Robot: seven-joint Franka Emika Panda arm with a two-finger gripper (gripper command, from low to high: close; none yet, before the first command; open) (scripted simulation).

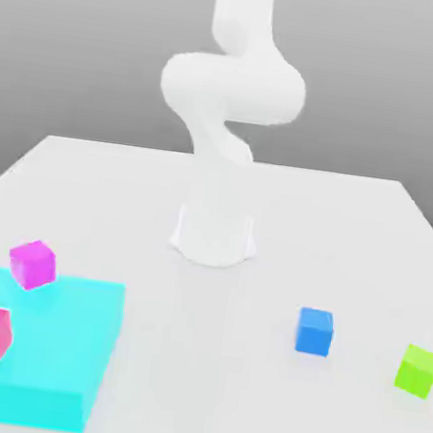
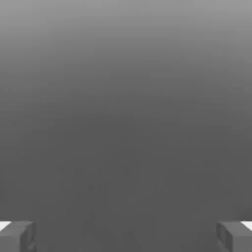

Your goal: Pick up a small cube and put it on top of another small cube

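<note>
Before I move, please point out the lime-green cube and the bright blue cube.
Lime-green cube (image 1: 416,375): exterior view, front face.
Bright blue cube (image 1: 314,340): exterior view, front face.

A pale, smooth table (image 1: 195,371) carries everything, its surface narrowing toward the far edge. On it, at the exterior view's left, lies a wide, flat cyan block (image 1: 59,344). A blue cube (image 1: 314,332) sits right of the middle, and a lime-green cube (image 1: 417,371) sits near it, apart, farther toward the exterior view's right. The white base of the robot arm (image 1: 215,230) stands at the middle, farther back.
</note>
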